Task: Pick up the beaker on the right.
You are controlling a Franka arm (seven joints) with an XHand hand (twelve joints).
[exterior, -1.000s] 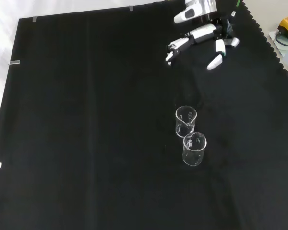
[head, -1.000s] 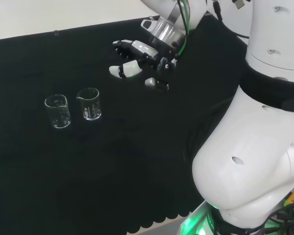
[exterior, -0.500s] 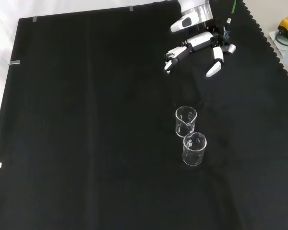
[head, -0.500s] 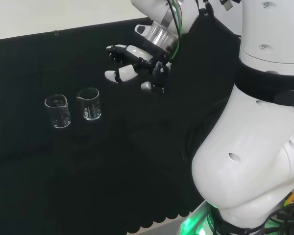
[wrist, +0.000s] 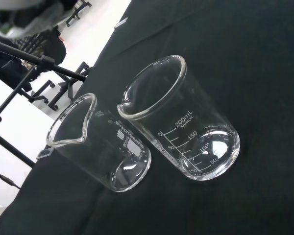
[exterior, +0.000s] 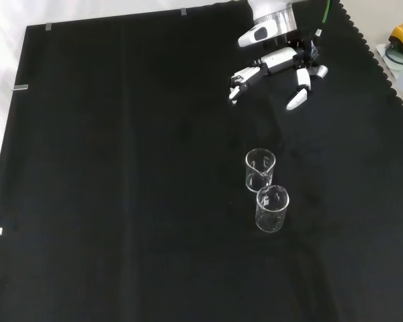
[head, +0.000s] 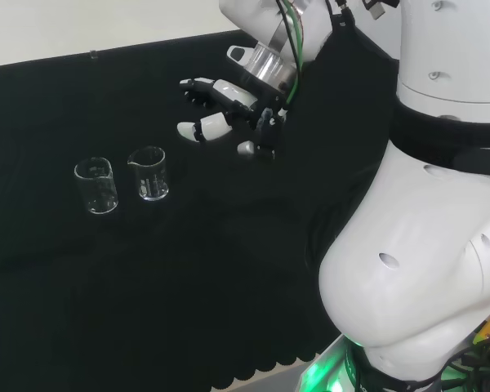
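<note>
Now hand (head: 229, 102), fingers spread and empty, has edged closer to right beaker (head: 149, 172); grasp not yet started.

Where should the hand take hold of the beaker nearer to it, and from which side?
Wrap the glass wall of the nearer beaker at mid-height, coming from the open hand's own side. It stands upright, and the other beaker stands close on its far side, so the near wall is probably the freest.
</note>
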